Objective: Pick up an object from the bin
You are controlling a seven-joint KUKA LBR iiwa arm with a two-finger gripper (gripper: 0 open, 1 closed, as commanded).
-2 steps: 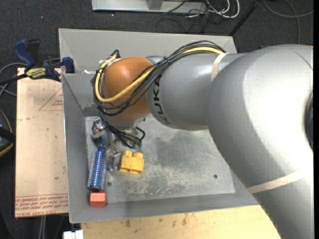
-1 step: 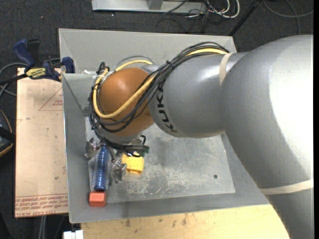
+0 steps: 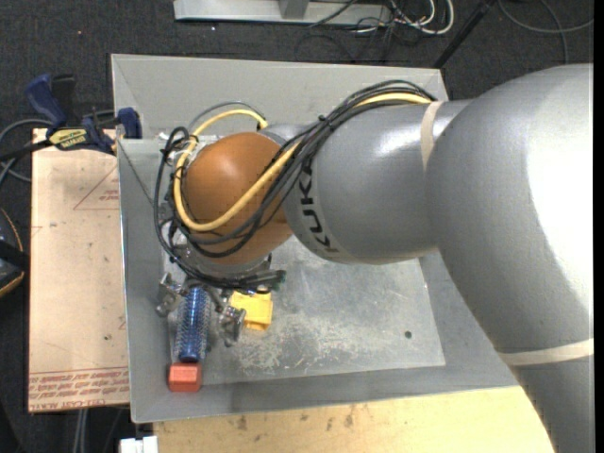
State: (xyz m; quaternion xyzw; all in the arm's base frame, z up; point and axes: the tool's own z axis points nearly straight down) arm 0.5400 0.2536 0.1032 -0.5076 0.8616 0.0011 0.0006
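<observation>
Grey metal walls of the bin (image 3: 283,92) close round me in the camera view. I am down in its near-left corner, where the few loose things lie together. My jaws are released and spread. The two fingers (image 3: 226,321) stand either side of a blue ridged cylinder (image 3: 192,333), which lies flat on the bin floor with its length running toward the near wall. It sits in the gap with room to spare, so I judge it straddled and not yet gripped. That explains why I hang so low, with my orange wrist cover (image 3: 231,192) and its yellow and black cables (image 3: 222,217) right above the spot. I am set across the cylinder's narrow width, the easiest way to pinch it.

Just past the cylinder's near end lies a small orange-red block (image 3: 184,377), close to the near wall. A yellow piece (image 3: 257,311) lies just beside the finger on the open-floor side; I cannot tell whether they touch.

The left wall is near my outer finger and the near wall lies just beyond the block, so there is little room to shift that way. Toward the view's right the floor is bare and wide, and straight up nothing blocks me. In closing I might nudge the yellow piece, and a round cylinder may roll.
</observation>
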